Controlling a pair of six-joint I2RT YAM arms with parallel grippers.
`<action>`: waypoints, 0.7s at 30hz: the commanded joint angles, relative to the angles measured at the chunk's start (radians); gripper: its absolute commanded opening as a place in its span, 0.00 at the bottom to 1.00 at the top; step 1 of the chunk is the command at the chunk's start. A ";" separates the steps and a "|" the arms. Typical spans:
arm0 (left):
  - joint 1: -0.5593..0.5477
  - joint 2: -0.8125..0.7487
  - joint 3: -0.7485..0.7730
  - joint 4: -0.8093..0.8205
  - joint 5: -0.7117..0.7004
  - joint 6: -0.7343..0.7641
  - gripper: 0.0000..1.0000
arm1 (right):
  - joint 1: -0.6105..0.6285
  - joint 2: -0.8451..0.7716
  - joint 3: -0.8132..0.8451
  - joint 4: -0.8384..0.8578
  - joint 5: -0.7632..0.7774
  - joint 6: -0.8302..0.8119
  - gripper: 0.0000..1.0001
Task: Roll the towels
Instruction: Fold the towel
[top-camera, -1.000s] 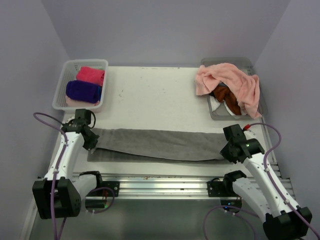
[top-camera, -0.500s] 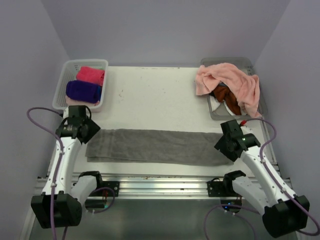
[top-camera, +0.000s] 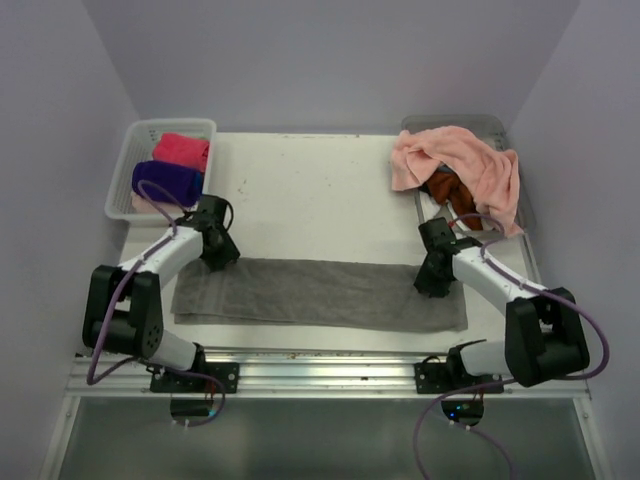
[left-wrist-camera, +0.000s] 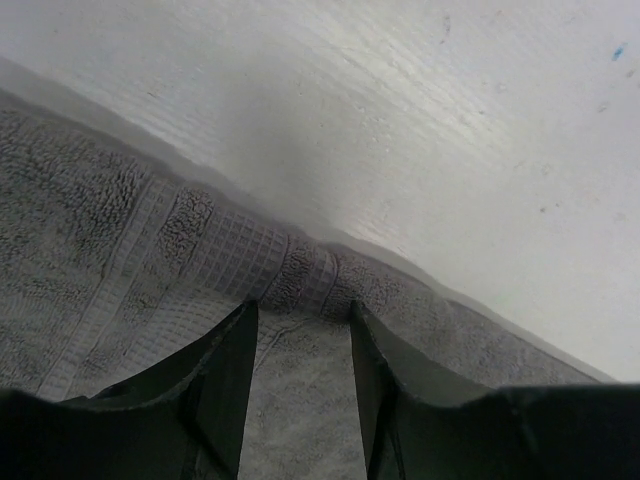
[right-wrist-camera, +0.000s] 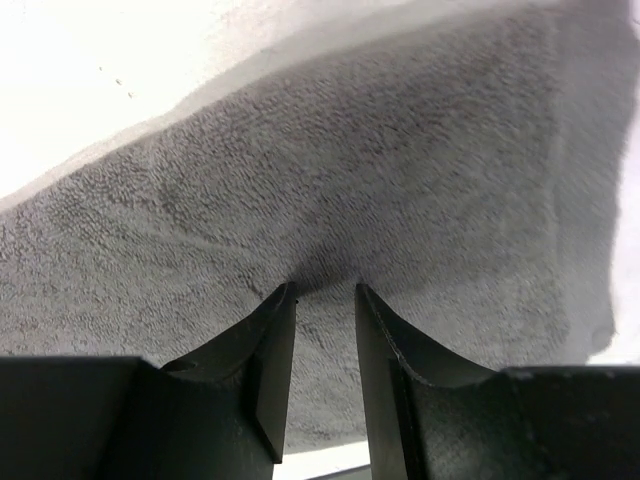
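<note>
A long grey towel (top-camera: 320, 292) lies flat across the near part of the table. My left gripper (top-camera: 220, 258) stands on the towel's far edge near its left end. In the left wrist view its jaws (left-wrist-camera: 300, 305) are partly open, tips pressed into the cloth (left-wrist-camera: 100, 230), with the woven hem bunched in a small ridge just ahead of them. My right gripper (top-camera: 430, 288) presses down on the towel near its right end. Its jaws (right-wrist-camera: 325, 287) are also partly open, and the pile (right-wrist-camera: 400, 180) is dimpled between the tips.
A white basket (top-camera: 125, 170) at the back left holds a rolled hot pink towel (top-camera: 182, 150) and a rolled purple one (top-camera: 165, 182). A grey basket (top-camera: 480, 124) at the back right holds a draped salmon pink towel (top-camera: 470, 165) over a rust orange one (top-camera: 452, 190).
Both grippers let go of the grey towel's ends, opened, and swung inward onto its far edge. Their jaws are now wider than half a second ago. The towel lies flat.
</note>
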 joint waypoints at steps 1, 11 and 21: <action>0.003 0.086 -0.009 0.054 -0.018 -0.029 0.46 | -0.003 0.040 0.023 0.089 -0.029 -0.051 0.34; 0.072 0.180 0.031 0.069 -0.053 -0.030 0.50 | 0.011 0.147 -0.026 0.217 -0.161 -0.039 0.34; 0.095 0.113 0.103 0.035 -0.124 0.028 0.53 | 0.129 0.178 0.030 0.215 -0.125 0.016 0.34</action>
